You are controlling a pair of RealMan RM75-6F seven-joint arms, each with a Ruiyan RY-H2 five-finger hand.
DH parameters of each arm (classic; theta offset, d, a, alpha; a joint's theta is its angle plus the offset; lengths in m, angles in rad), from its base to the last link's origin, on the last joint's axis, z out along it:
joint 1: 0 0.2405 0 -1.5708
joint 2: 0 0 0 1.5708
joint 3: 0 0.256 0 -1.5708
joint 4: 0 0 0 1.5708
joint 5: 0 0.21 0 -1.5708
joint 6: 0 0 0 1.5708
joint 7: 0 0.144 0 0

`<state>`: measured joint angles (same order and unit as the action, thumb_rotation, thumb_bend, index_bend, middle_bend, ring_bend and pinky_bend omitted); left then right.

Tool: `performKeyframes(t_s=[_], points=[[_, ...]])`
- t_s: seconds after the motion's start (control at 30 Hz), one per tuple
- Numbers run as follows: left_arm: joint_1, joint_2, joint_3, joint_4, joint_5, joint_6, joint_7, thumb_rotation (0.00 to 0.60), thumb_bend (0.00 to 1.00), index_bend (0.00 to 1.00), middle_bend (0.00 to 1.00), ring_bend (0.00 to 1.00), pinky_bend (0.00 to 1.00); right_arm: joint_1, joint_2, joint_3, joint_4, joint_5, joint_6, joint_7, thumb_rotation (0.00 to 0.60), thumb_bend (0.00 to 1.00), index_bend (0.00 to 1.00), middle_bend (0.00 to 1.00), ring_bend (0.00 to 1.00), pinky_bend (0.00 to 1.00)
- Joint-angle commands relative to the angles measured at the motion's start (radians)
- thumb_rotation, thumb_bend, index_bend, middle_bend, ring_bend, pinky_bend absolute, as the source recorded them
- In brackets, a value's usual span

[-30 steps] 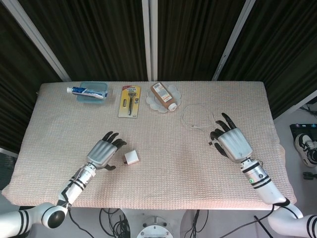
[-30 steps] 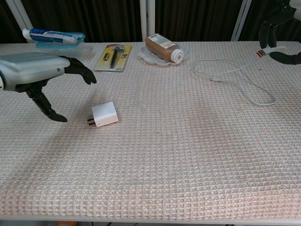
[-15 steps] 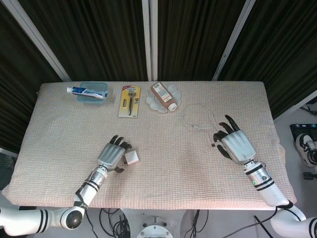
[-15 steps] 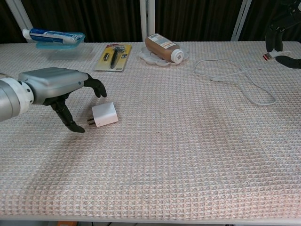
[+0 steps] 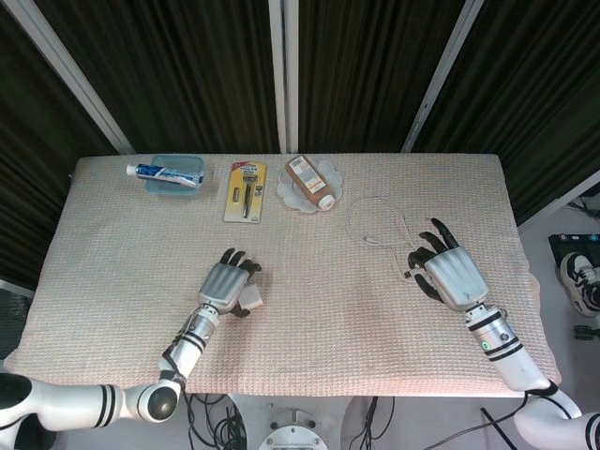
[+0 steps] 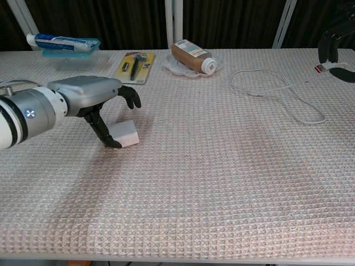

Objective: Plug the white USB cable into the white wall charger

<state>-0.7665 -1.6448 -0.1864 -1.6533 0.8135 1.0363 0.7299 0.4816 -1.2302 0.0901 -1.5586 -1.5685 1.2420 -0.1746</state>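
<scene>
Head view, table with woven beige cloth (image 5: 309, 319) — contents as follows.

Left hand (image 5: 223, 284): hovering palm-down over the white wall charger (image 5: 251, 298), fingers curling around it; the chest view is showing the thumb reaching down at the charger's near-left side and the fingers arching over its top. Whether the hand is actually gripping the charger or only touching it, I cannot tell.

White wall charger: lying on the cloth, left of centre, on the near half, partly covered by the left hand.

Right hand (image 5: 448, 272): sitting near the right edge, palm down, fingers pointing far-left. The chest view is showing its fingertips (image 6: 333, 40) pinching the red-marked plug end of the white USB cable (image 6: 288, 91).

White USB cable: looping on the cloth at centre-right, then trailing toward the right hand — well apart from the charger.

Far edge, left to right: toothpaste tube (image 5: 161, 172) lying on a clear blue tray (image 5: 193, 165); razor in a yellow blister pack (image 5: 245, 191); brown bottle (image 5: 309, 181) lying on its side on a white scalloped dish (image 5: 330, 172).
</scene>
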Motion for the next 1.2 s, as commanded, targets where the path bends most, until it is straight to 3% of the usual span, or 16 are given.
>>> performKeyframes(t_s=[0.03, 0.6, 1.2], points=[[-0.009, -0.002, -0.005, 0.015, -0.018, 0.005, -0.004, 0.574, 0.10, 0.24, 0.23, 0.06, 0.00, -0.002, -0.001, -0.001, 0.004, -0.001, 0.003, 0.005, 0.600, 0.39, 0.62, 0.52, 0.20, 0.00], [-0.036, 0.010, 0.025, 0.040, -0.029, -0.019, -0.050, 0.592, 0.19, 0.33, 0.31, 0.11, 0.00, -0.009, -0.014, -0.003, 0.023, -0.001, 0.010, 0.028, 0.600, 0.39, 0.63, 0.52, 0.20, 0.00], [-0.068, 0.010, 0.043, 0.052, -0.071, -0.033, -0.051, 0.579, 0.26, 0.39, 0.33, 0.11, 0.00, -0.015, -0.027, -0.006, 0.042, -0.001, 0.013, 0.050, 0.600, 0.40, 0.63, 0.52, 0.20, 0.00]])
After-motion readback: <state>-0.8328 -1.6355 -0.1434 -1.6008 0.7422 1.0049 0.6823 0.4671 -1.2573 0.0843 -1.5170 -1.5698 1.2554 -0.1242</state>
